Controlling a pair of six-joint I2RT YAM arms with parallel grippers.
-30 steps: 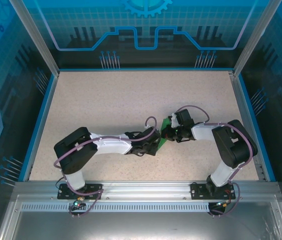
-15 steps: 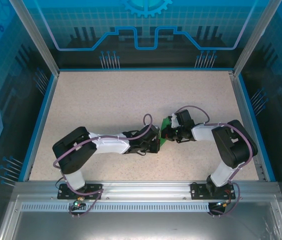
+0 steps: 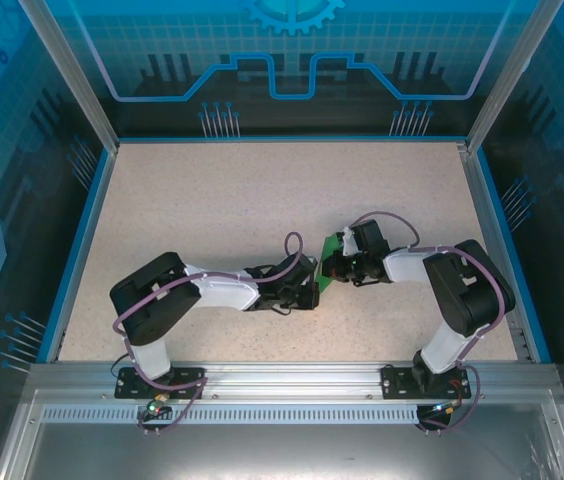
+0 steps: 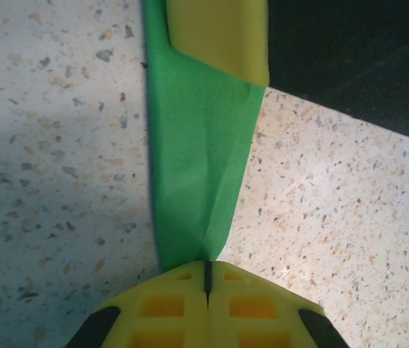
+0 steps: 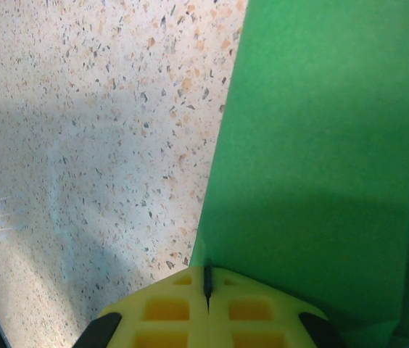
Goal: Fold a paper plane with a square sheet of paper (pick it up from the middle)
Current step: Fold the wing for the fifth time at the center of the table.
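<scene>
**Both Sets of Fingers Clenched on the Folded Green Paper**

My left fingers [image 3: 313, 285] and my right fingers [image 3: 329, 267] meet almost tip to tip over the worktop [image 3: 262, 200]. They are a little right of its middle and nearer its near edge than its far edge. Between them is the green paper [image 3: 325, 278], and both sets of fingers are clenched on it.

From my left wrist, the two yellow left fingers [image 4: 215, 290] are pressed together with no gap. The narrow end of the green paper [image 4: 197, 159] runs straight into the seam between them. Here the paper is a long, slim strip folded over on itself. A crease runs along it from the seam, and it widens as it goes away from me. At the far end one yellow right finger [image 4: 219, 36] lies across the paper, with the black body of that arm just beside it. A soft shadow falls on the speckled worktop beside the strip.

From my right wrist, my right fingers [image 5: 215, 290] are likewise closed tight, pinching the paper at its edge. The green paper [image 5: 320, 145] spreads out wide and flat from the pinch, and a folded layer shows along one side. I cannot tell whether the paper touches the worktop or hangs just above it.
</scene>
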